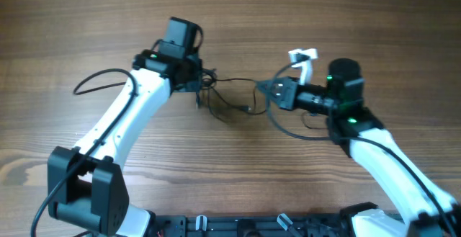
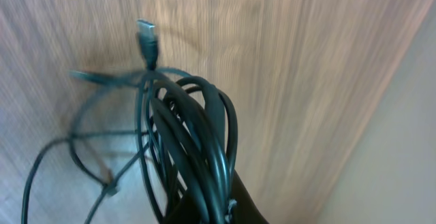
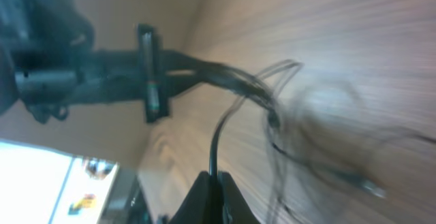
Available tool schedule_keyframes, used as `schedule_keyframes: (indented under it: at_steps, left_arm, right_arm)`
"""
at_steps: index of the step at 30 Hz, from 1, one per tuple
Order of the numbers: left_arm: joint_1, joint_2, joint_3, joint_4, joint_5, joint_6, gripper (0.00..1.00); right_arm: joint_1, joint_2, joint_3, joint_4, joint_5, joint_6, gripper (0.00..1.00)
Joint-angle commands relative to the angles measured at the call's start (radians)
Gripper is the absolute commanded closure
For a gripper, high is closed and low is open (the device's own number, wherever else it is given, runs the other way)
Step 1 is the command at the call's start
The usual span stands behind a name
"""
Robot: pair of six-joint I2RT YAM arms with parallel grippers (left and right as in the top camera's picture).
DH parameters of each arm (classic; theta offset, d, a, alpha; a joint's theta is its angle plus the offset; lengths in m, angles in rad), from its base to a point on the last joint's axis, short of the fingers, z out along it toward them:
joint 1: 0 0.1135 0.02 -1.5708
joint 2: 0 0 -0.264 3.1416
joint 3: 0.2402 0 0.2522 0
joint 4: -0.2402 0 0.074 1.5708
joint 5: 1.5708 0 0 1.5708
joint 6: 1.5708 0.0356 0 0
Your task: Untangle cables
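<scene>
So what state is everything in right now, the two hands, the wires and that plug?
cables: tangled, bunched into a dark coil at one end, with loose loops trailing towards the other hand.
left hand: shut, gripping the bunched coil.
right hand: shut, pinching one thin strand of the cables.
plug: loose, plugged into nothing, sticking out of the coil.
</scene>
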Motion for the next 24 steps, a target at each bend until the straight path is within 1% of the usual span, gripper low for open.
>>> schedule_keyframes:
  at_steps: [1,4,6,8,10,12,13,14,15,16,17,19,20,21,22,24]
  left_arm:
    - [0.098,-0.023,0.012,-0.003,-0.019,0.014,0.96]
    - [0.153,-0.023,0.012,-0.003,0.049,0.013,0.96]
    - [0.18,-0.023,0.012,-0.003,0.082,-0.008,0.96]
    - [0.204,-0.023,0.012,-0.001,0.124,-0.035,0.96]
    - [0.214,-0.023,0.012,0.006,0.192,-0.038,0.96]
    - [0.214,-0.023,0.012,0.029,0.26,-0.036,0.96]
    - [0.208,-0.023,0.012,0.04,0.295,-0.026,0.96]
    - [0.2,-0.023,0.012,0.055,0.329,0.003,0.96]
    - [0.19,-0.023,0.012,0.082,0.362,0.051,0.96]
    - [0.175,-0.023,0.012,0.128,0.402,0.132,0.96]
    - [0.162,-0.023,0.012,0.176,0.438,0.22,0.96]
    - [0.14,-0.023,0.012,0.27,0.497,0.384,0.96]
    - [0.125,-0.023,0.012,0.345,0.557,0.531,0.96]
    - [0.116,-0.023,0.012,0.386,0.602,0.625,0.96]
    - [0.104,-0.023,0.012,0.432,0.681,0.778,0.96]
    - [0.092,-0.023,0.012,0.446,0.797,0.98,0.96]
  right_arm:
    - [-0.068,-0.134,-0.002,-0.241,0.259,-0.089,0.95]
    - [-0.091,-0.216,-0.002,-0.429,0.477,-0.08,0.96]
    - [-0.092,-0.254,-0.002,-0.521,0.597,-0.061,0.96]
    - [-0.092,-0.283,-0.002,-0.613,0.718,0.011,0.96]
    - [-0.092,-0.291,-0.002,-0.66,0.751,0.042,0.95]
    - [-0.092,-0.286,-0.002,-0.675,0.748,0.019,0.91]
    - [-0.092,-0.282,-0.002,-0.679,0.748,0.012,0.77]
    - [-0.092,-0.274,-0.002,-0.681,0.748,0.008,0.56]
    - [-0.092,-0.266,-0.002,-0.679,0.748,0.01,0.36]
    - [-0.092,-0.252,-0.002,-0.675,0.742,0.01,0.18]
    - [-0.092,-0.241,-0.002,-0.669,0.735,0.009,0.02]
    - [-0.092,-0.224,-0.002,-0.652,0.705,0.003,0.0]
    - [-0.092,-0.212,-0.002,-0.627,0.651,-0.015,0.0]
    - [-0.092,-0.204,-0.002,-0.598,0.583,-0.035,0.0]
    - [-0.092,-0.195,-0.002,-0.555,0.497,-0.06,0.0]
    - [-0.092,-0.179,-0.002,-0.447,0.313,-0.107,0.0]
